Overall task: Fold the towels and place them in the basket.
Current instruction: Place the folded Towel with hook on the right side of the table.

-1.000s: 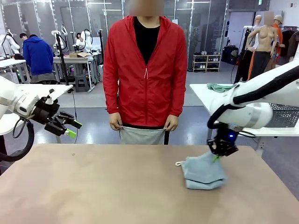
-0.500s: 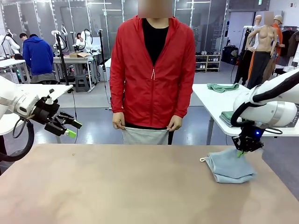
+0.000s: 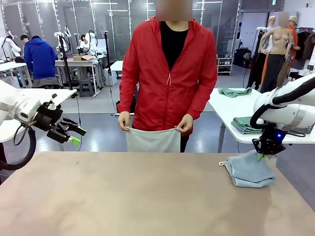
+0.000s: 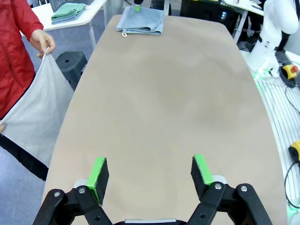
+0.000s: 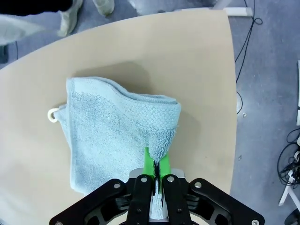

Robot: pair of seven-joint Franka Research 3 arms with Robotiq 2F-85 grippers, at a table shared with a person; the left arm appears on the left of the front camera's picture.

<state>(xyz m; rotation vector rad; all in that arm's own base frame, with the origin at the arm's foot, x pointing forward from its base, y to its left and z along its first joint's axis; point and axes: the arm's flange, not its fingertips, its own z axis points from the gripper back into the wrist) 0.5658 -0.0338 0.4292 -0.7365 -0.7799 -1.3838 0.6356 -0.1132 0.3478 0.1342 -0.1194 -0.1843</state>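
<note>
Right gripper (image 3: 260, 157) pinches blue towel's (image 3: 248, 170) edge at table's (image 3: 123, 196) far right. Left gripper (image 4: 150, 169) spread, left side. Person (image 3: 167, 73) holds cream towel (image 3: 153, 140).

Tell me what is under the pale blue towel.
The pale blue towel lies folded on the tan table, one edge pinched in the right claw. Bare tabletop shows all around it. Whatever lies beneath it or between its folds is covered.

Folded pale blue towel (image 3: 248, 171) lies right; cream towel (image 3: 153, 140) hangs unfolded
</note>
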